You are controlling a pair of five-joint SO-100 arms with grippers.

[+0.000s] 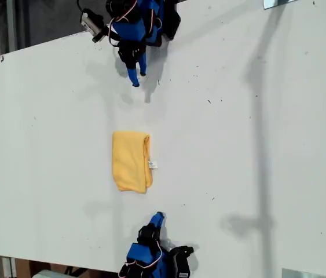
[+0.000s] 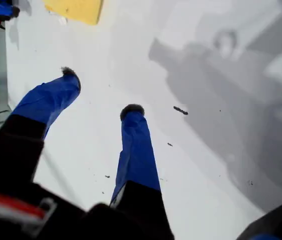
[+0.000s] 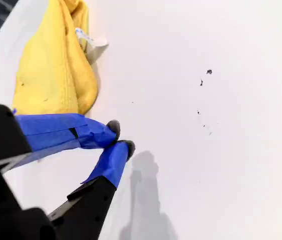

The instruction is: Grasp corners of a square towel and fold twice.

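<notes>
The towel (image 1: pixel 131 161) lies folded mid-table (image 1: pixel 255 145), so both arms sit clear. My first gripper (image 2: pixel 100 92) hangs spread and empty; my second gripper (image 3: pixel 119 136) is pressed together, holding nothing.

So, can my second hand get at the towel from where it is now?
Probably yes: my second hand, shut and empty, sits just short of the towel, with only bare table between.

Yellow towel (image 1: pixel 131 160); white table (image 1: pixel 267 145); blue grippers

Towel (image 2: pixel 75 10) cut off by first wrist view's edge, tag (image 1: pixel 153 165) print unreadable
</notes>
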